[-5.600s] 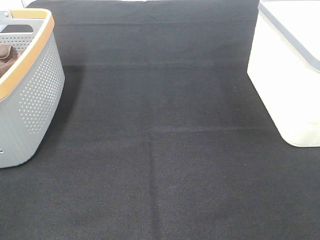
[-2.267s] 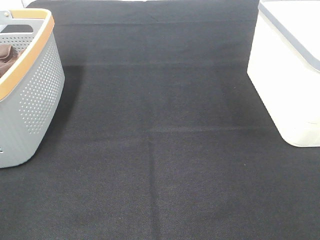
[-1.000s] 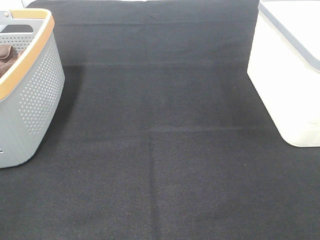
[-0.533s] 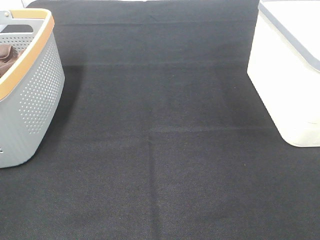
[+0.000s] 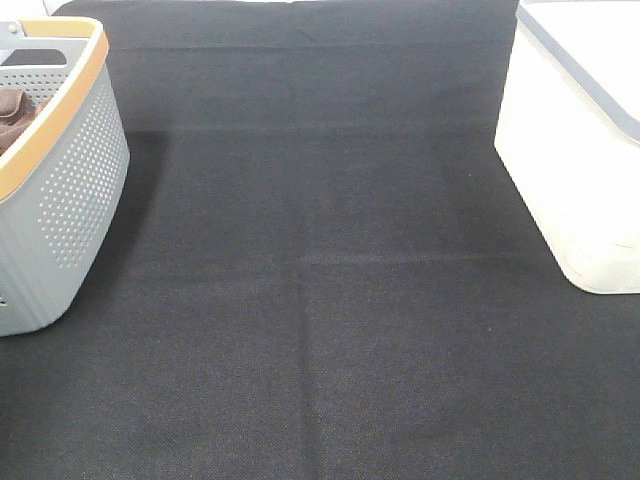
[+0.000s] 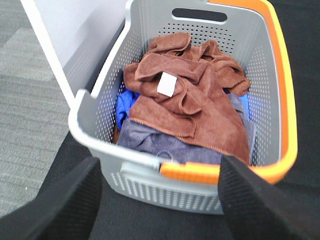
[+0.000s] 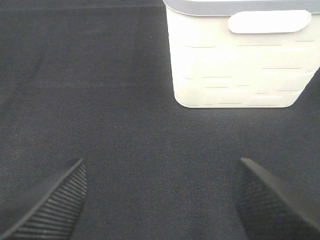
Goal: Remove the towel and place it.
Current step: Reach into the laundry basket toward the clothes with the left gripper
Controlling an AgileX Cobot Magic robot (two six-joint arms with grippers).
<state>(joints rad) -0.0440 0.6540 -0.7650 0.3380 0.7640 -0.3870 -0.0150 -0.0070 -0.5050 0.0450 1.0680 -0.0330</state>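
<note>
The towel (image 6: pixel 190 95) is a crumpled reddish-brown cloth with a white tag, lying on top of other laundry inside the grey basket (image 6: pixel 280 125) with an orange rim. In the high view only a brown scrap of the towel (image 5: pixel 12 108) shows over the basket (image 5: pixel 70 190) at the far left. My left gripper (image 6: pixel 157 200) hovers open above the basket's near end, with nothing between its dark fingers (image 6: pixel 60 200). My right gripper (image 7: pixel 160 205) is open over the black mat, empty, a short way from the white bin (image 7: pixel 235 60). Neither arm shows in the high view.
Blue and grey-purple cloths (image 6: pixel 165 145) lie under the towel. A white bin (image 5: pixel 580 140) with a grey rim stands at the right of the black mat (image 5: pixel 320 280). Beside the basket runs a grey carpeted floor (image 6: pixel 30 110) and a pale panel.
Nothing has moved in the high view: the basket, the bin and the mat stand as before, and no arm has entered it.
</note>
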